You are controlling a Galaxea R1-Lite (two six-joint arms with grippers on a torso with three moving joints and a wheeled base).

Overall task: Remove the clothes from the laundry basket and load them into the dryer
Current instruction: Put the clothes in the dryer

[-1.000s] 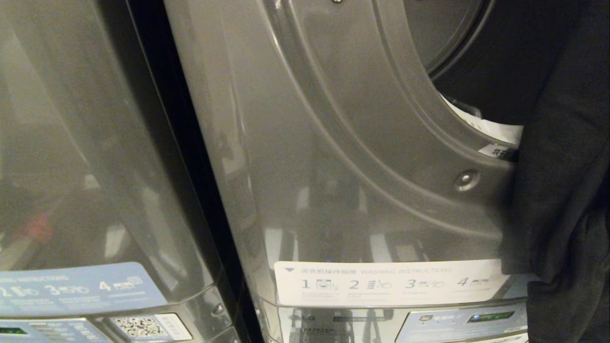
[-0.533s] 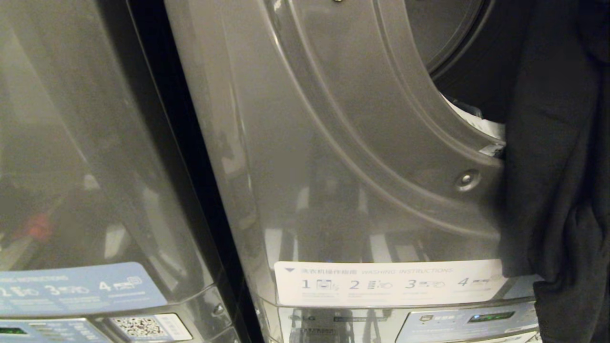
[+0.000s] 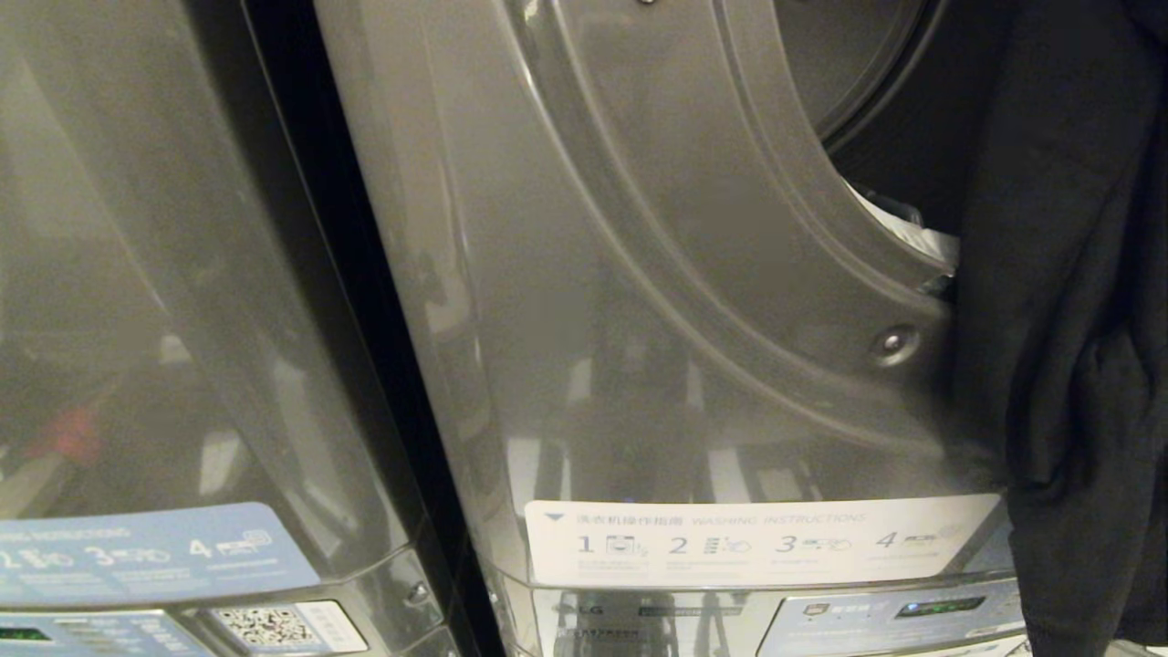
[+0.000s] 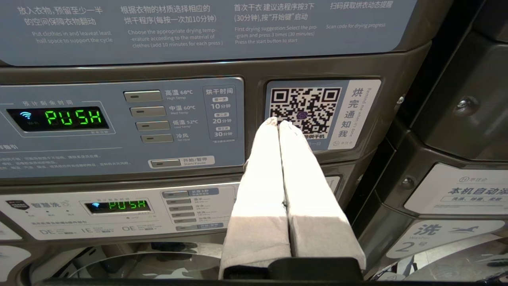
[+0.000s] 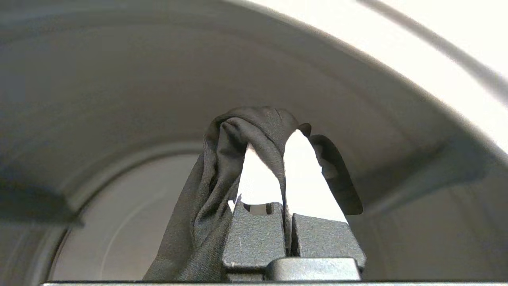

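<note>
A dark garment hangs in front of the dryer's round opening at the right edge of the head view. My right gripper is shut on a fold of this dark cloth, which drapes over its pale fingertips. It sits inside the grey drum. A white cloth lies at the drum's lower lip. My left gripper is shut and empty, pointing at the dryer's control panel. The laundry basket is out of view, and neither arm shows in the head view.
A second grey machine stands to the left, across a dark gap. An instruction label runs below the door ring. In the left wrist view a QR sticker sits just beyond the fingers and another machine stands alongside.
The dark garment has moved up and leftward across the opening, covering more of the white cloth, and its lower hem has lifted off the label. The camera has not shifted.
</note>
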